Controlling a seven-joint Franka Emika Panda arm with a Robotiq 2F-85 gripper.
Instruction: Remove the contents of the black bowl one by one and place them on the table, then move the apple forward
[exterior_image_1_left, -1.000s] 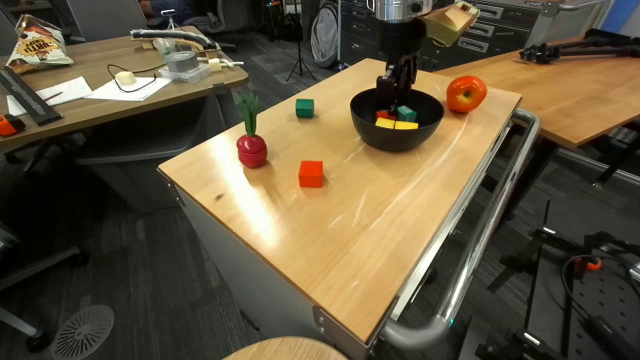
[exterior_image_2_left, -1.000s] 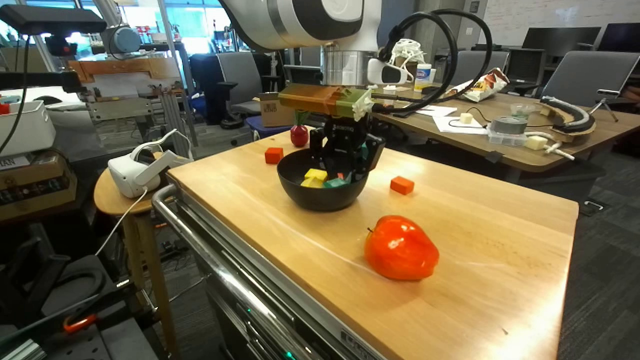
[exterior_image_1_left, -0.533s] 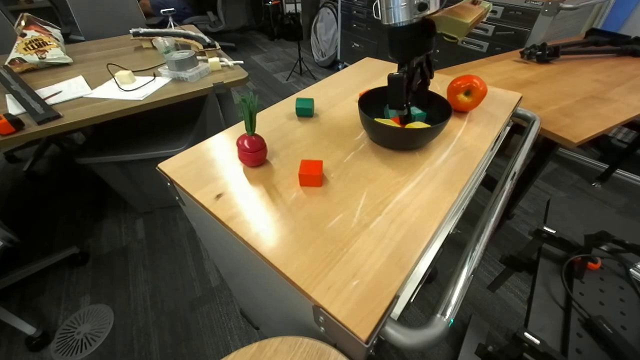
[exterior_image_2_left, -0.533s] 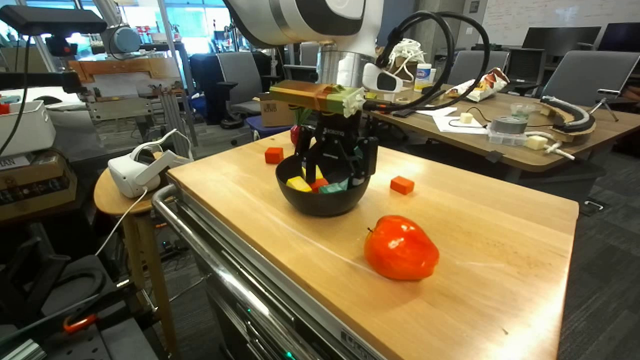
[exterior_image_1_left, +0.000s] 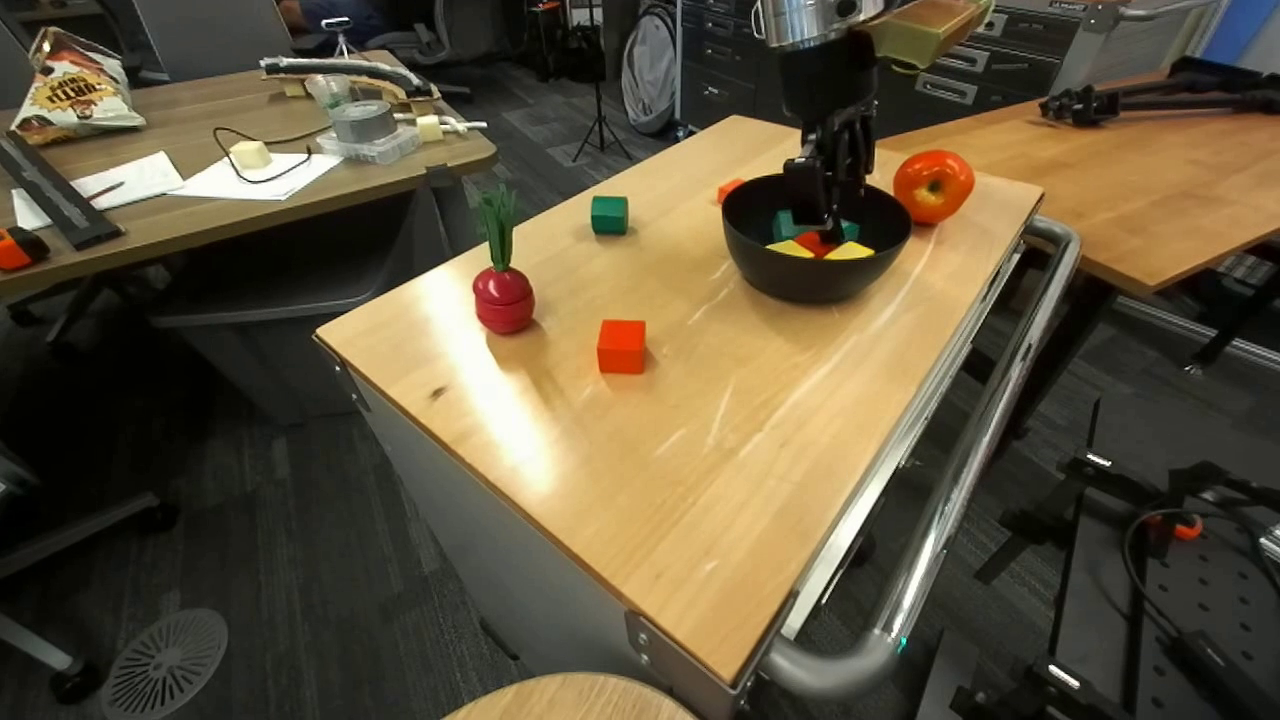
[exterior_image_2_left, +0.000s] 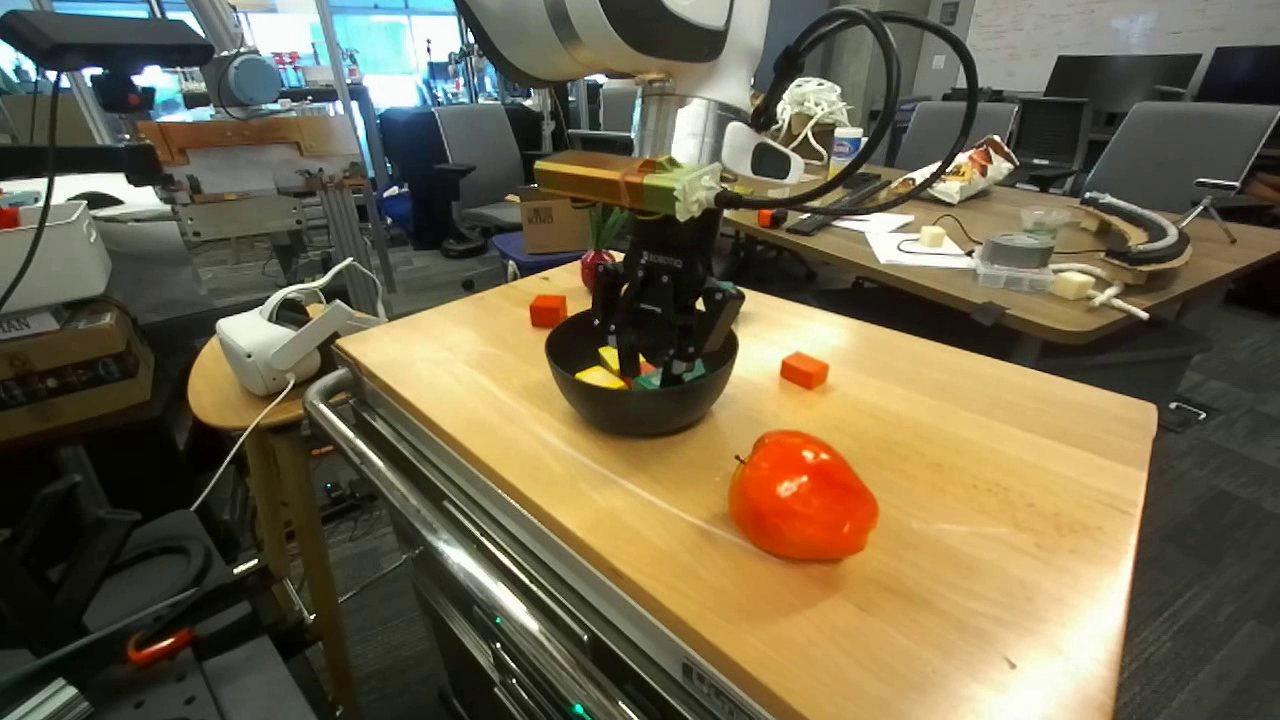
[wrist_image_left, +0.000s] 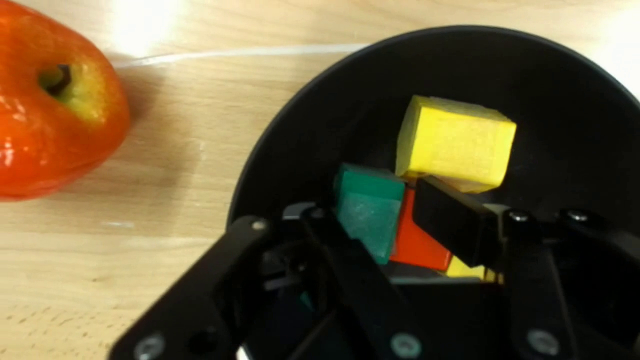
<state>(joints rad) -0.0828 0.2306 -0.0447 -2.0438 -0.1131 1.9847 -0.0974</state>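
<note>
Gripper (exterior_image_2_left: 657, 370): pointing down, tips inside black bowl (exterior_image_1_left: 815, 282), among the pcs. Jaws: part-way apart; cannot tell if any pc. is gripped. Bowl: upright on table (exterior_image_1_left: 600, 460), grey metal rail (exterior_image_1_left: 945, 520) along one edge. Contents, wrist view: yellow block (wrist_image_left: 455, 145); green block (wrist_image_left: 370, 215) w/ orange-red cube (wrist_image_left: 420, 245) just beside it; 2nd yellow block (wrist_image_left: 462, 270), partly hidden by gripper. In an exterior view, 2nd green block (exterior_image_1_left: 785, 225) also shows in bowl. On table, outside bowl: dark red fruit (exterior_image_1_left: 504, 300) w/ tall green stem, upright; loose green block (exterior_image_1_left: 610, 215); loose orange-red cube (exterior_image_1_left: 622, 347), nr. the fruit; another orange-red block (exterior_image_2_left: 805, 370), nr. bowl. Apple (wrist_image_left: 57, 120): on table, nr. bowl, visible gap between them; in wrist view, at L edge, stem hollow showing
</note>
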